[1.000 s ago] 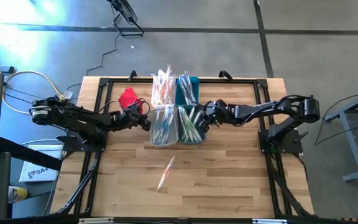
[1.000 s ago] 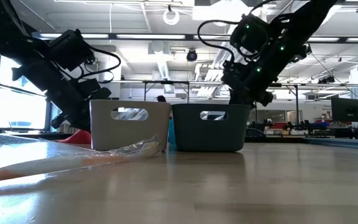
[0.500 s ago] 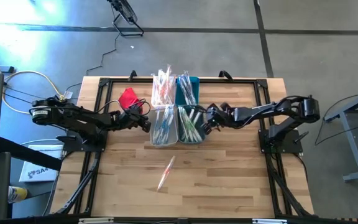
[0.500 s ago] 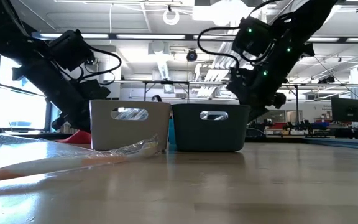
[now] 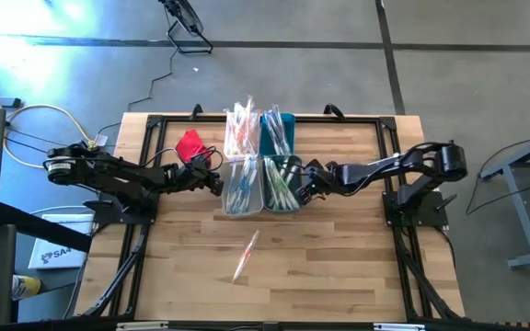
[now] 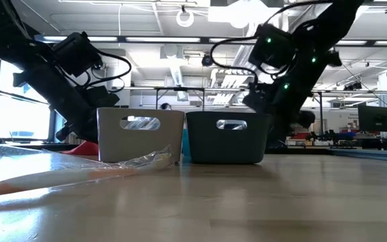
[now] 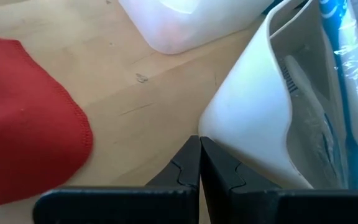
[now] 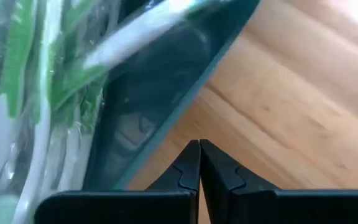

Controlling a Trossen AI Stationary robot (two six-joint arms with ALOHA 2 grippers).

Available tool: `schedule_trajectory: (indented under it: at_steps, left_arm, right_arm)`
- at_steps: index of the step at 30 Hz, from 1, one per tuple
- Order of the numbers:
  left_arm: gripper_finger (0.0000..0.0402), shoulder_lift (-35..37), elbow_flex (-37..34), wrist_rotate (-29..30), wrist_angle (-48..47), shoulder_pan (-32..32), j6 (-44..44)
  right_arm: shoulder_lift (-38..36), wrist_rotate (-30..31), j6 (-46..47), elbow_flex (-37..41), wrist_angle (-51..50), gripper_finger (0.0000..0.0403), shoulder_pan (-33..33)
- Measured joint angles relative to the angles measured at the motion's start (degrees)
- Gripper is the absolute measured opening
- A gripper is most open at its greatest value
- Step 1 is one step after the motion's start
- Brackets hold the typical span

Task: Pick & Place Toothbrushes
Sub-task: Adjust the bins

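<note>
The right gripper (image 8: 199,163) is sitting with its jaws pressed flat together on nothing, the tips just off the outer wall of the teal bin (image 8: 166,81). Beyond that wall, green and white toothbrushes (image 8: 23,74) are lying packed in crinkled clear wrappers. The left gripper (image 7: 199,163) is likewise holding its jaws together and empty, tips right beside the rounded corner of the white bin (image 7: 253,124), with the red cloth (image 7: 23,124) off to one side of the jaws.

In the high view, one pink toothbrush (image 5: 246,255) is lying alone on the wooden table (image 5: 339,267), well apart from both grippers, on the near side of the bins.

The likely trouble: jaws this near the thin plastic walls could nudge or tip a bin and spill its contents. The wrappers look slick and loose, so a pinch may catch film rather than handle. The lone brush is slim and flat against smooth wood, leaving little to grip.
</note>
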State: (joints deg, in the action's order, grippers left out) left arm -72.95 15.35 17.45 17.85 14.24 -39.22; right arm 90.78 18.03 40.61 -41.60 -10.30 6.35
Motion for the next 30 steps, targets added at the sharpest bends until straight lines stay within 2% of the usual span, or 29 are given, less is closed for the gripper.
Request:
schedule_trajectory:
  at_steps: [7, 23, 30]
  left_arm:
    - [0.0003, 0.0, 0.0, 0.0, 0.1, 0.0, 0.0]
    - [0.0003, 0.0, 0.0, 1.9, 2.4, 0.1, 2.3]
    - [0.0003, 0.0, 0.0, 1.7, 1.6, 0.1, 3.0]
  right_arm:
    - [5.8, -0.7, -0.3, 0.0, 7.9, 0.0002, 0.0]
    - [5.9, -3.2, 0.1, 0.0, 15.2, 0.0003, -0.1]
    - [5.9, -3.2, 1.4, 0.0, 14.7, 0.0002, -0.3]
